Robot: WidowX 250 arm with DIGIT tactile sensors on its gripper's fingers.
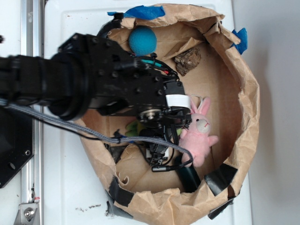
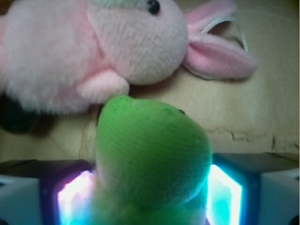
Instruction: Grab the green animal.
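Look at the wrist view first: the green animal (image 2: 152, 159) fills the lower centre of the frame, sitting squarely between the two glowing finger pads (image 2: 75, 197), one at the lower left and one at the lower right. Its sides meet both pads, so you can read the jaws as closed narrow on the toy, with its smooth light-green head poking up past them toward the pink bunny (image 2: 93, 51).

In the exterior view the gripper (image 1: 161, 133) sits at the centre of the frame, inside the crumpled brown paper bin (image 1: 246, 93). You only get a sliver of green (image 1: 133, 127) showing at the left of the wrist, under the black arm (image 1: 93, 75); the rest is hidden. The bunny (image 1: 199, 133) lies just to the right of the gripper, ears pointing up-frame.

Count what you have: one green animal, one pink bunny, one teal-blue ball (image 1: 142, 40) near the upper rim, and one brown bark-like chunk (image 1: 188, 60) to the right of the ball. Ball and chunk lie well apart from the gripper.
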